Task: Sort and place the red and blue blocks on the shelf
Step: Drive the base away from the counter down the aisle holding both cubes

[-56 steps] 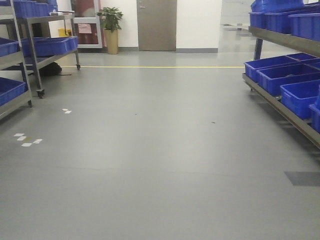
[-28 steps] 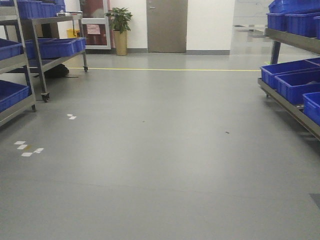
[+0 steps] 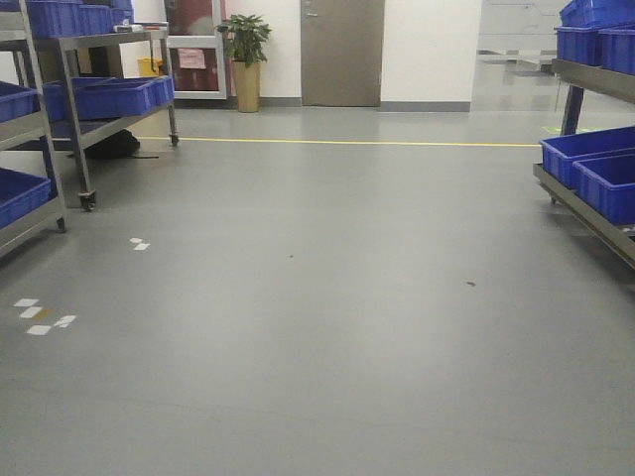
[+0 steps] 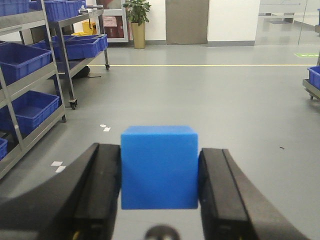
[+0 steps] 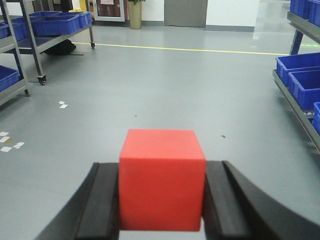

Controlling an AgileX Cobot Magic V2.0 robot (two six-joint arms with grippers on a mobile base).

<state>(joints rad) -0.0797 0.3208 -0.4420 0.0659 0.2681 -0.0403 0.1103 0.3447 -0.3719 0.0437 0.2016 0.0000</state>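
In the left wrist view my left gripper (image 4: 160, 151) is shut on the blue block (image 4: 159, 170), a plain cube held between the two black fingers above the floor. In the right wrist view my right gripper (image 5: 161, 167) is shut on the red block (image 5: 161, 192), held the same way. Neither gripper nor block shows in the front view. Steel racks stand at the left (image 3: 50, 119) and at the right (image 3: 595, 213). I cannot tell which one is the task's shelf. No front rail with screws shows.
Large blue bins (image 3: 109, 96) fill the left racks and more blue bins (image 3: 595, 164) the right rack. Grey floor lies between them, with white marks (image 3: 40, 315) and a yellow line (image 3: 337, 142). A potted plant (image 3: 245, 55) and a door (image 3: 342, 50) stand at the far wall.
In the front view the scene has slid right and the floor marks have slid down: the base has rolled forward and turned a little left. The right rack is now mostly out of frame.
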